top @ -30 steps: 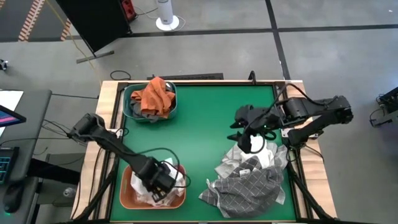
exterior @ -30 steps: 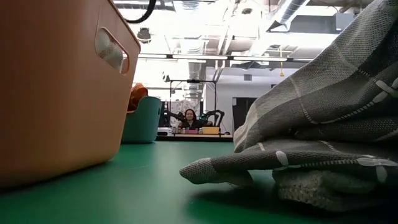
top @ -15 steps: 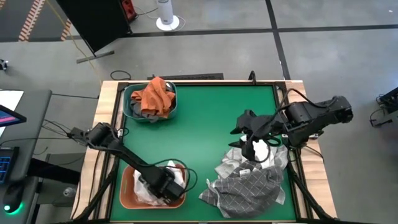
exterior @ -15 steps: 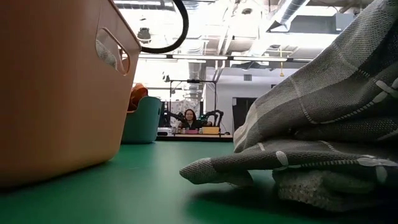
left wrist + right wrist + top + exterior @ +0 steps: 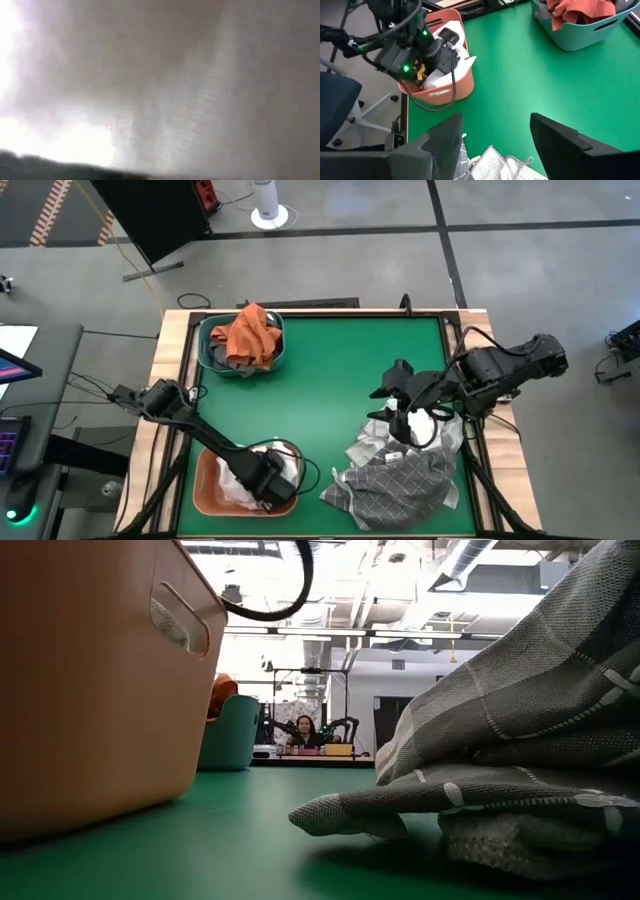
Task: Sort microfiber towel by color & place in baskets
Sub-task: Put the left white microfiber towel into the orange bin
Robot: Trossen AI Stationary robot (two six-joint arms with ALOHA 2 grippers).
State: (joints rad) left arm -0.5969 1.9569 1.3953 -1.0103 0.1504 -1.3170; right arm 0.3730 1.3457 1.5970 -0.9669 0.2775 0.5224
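Observation:
The salmon basket (image 5: 205, 485) stands at the table's near left and holds white towels (image 5: 235, 480). My left gripper (image 5: 268, 480) is down inside it among them; its wrist view shows only blurred pale cloth (image 5: 165, 100). The teal basket (image 5: 212, 358) at the far left holds rust orange towels (image 5: 250, 332) on a dark grey one. A pile lies at the near right, with a grey grid-lined towel (image 5: 395, 480) and pale checked ones (image 5: 430, 428). My right gripper (image 5: 495, 120) is open high above the pile's far edge.
Bare green table (image 5: 330, 380) lies between the baskets and the pile. A raised wooden rim (image 5: 172, 380) runs around the table. In the low view the grid-lined towel (image 5: 520, 720) fills the right and the salmon basket wall (image 5: 90, 690) the left. A person (image 5: 304, 730) sits far behind the table.
My left gripper has gone down deeper into the salmon basket, toward the table's near edge, onto the white towels. My right gripper has shifted a little toward the near edge, closer to the pile. The towels in the pile have stayed put.

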